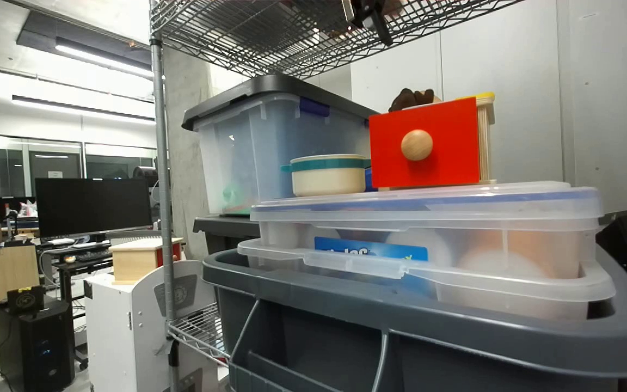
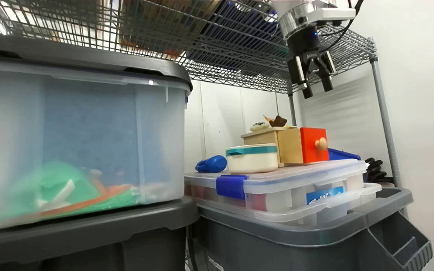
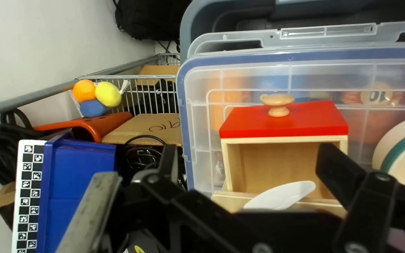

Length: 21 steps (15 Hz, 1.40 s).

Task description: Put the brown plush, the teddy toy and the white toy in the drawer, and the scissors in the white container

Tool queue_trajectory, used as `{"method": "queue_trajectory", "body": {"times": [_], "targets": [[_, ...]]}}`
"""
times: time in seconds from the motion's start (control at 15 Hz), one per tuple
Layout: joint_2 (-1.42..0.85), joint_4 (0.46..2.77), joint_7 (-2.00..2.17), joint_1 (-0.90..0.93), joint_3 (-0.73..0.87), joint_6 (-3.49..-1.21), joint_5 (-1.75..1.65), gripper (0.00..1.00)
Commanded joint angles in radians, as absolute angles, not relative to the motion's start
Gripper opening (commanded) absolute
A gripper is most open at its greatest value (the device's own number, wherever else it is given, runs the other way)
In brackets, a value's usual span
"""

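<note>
the gripper (image 2: 318, 90) hung with its jaws spread apart; lower than them were the pulled-out drawer (image 2: 308, 146), the brown plush (image 2: 278, 121) and the white container (image 2: 252, 162).

My hand (image 2: 317, 89) is matt black with silvery, metal-looking strips (image 2: 300, 69). I see a drawer (image 2: 303, 146) of pale wood, smooth-fronted, its wooden knob (image 1: 416, 145) softly glossy; a white container (image 2: 252, 163) in smooth plastic; a brown plush (image 2: 278, 121) in matt cloth; a tub (image 1: 400, 309) of dull plastic.
</note>
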<state>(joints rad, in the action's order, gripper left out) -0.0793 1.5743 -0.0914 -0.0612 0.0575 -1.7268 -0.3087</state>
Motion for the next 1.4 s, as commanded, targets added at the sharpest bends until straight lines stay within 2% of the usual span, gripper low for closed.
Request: {"method": "queue_trajectory", "body": {"times": [0.0,1.33], "targets": [[-0.034,1.648,-0.083,-0.061,0.058,-1.786,-0.294,1.0],[-0.043,1.787,-0.098,-0.049,0.049,-2.188,-0.256,1.0]]}}
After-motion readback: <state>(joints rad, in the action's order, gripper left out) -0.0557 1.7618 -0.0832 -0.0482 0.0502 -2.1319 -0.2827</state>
